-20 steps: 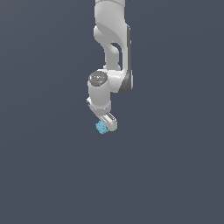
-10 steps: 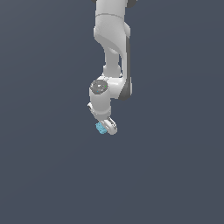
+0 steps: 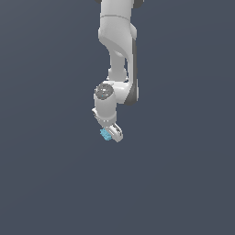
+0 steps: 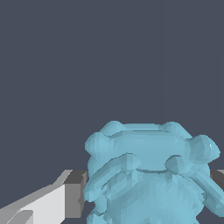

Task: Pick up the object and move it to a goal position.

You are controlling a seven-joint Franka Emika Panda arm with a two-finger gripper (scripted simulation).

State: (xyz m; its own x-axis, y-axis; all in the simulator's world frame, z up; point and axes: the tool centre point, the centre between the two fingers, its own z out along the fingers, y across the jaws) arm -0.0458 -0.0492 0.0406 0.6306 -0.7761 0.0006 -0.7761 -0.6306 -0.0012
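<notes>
The object is a small light-blue lumpy chunk (image 3: 106, 134), held at the tip of my white gripper (image 3: 110, 135) in the exterior view. The gripper hangs from the white arm, which comes down from the top of that view, and is shut on the chunk. In the wrist view the chunk (image 4: 148, 175) fills the space between the fingers; one white and grey finger (image 4: 65, 194) presses against its side, and the other finger shows only as a dark sliver at the frame's edge. The chunk is still on the ground.
A plain dark grey-blue ground (image 3: 55, 183) lies all around with no other objects or marker showing.
The arm has stretched downward, while the chunk has stayed about where it was. The gripper has only just closed on the chunk.
</notes>
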